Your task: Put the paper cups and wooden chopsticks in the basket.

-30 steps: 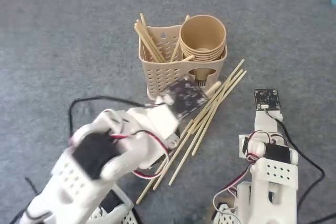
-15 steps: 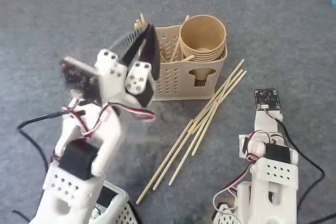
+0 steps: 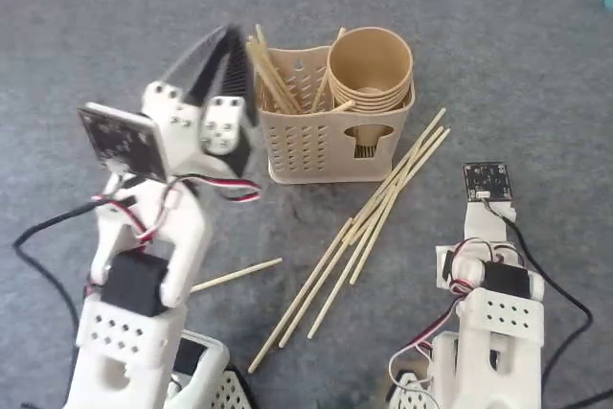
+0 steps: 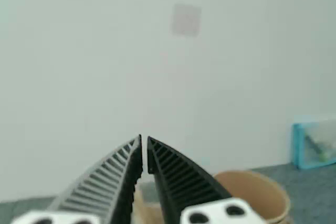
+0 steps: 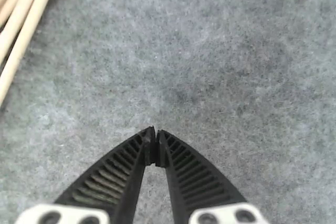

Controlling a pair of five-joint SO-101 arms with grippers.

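My left pincer [image 3: 233, 37] is clenched on nothing, its two black fingers pressed tip to tip. In the high view it hangs in the upper left-centre of the frame, raised off the table and just beside the basket's left rim. From my left wrist the same pincer [image 4: 144, 141] points at a pale wall, with the paper cups [image 4: 255, 190] just past it. The basket [image 3: 326, 141] stands upright in the upper centre of the high view. The paper cups [image 3: 371, 69] sit nested in its right compartment, and upright chopsticks [image 3: 273, 74] lean in its left one. Loose chopsticks [image 3: 369, 222] lie in a slanted bundle on the grey carpet [image 3: 96, 64], running from the basket's right side down toward the lower centre. A single chopstick [image 3: 237, 275] lies apart, left of the bundle, near my left arm. My right pincer [image 5: 156, 135] is likewise clenched and empty, tips close over bare carpet, with some loose chopsticks [image 5: 18, 22] nearby
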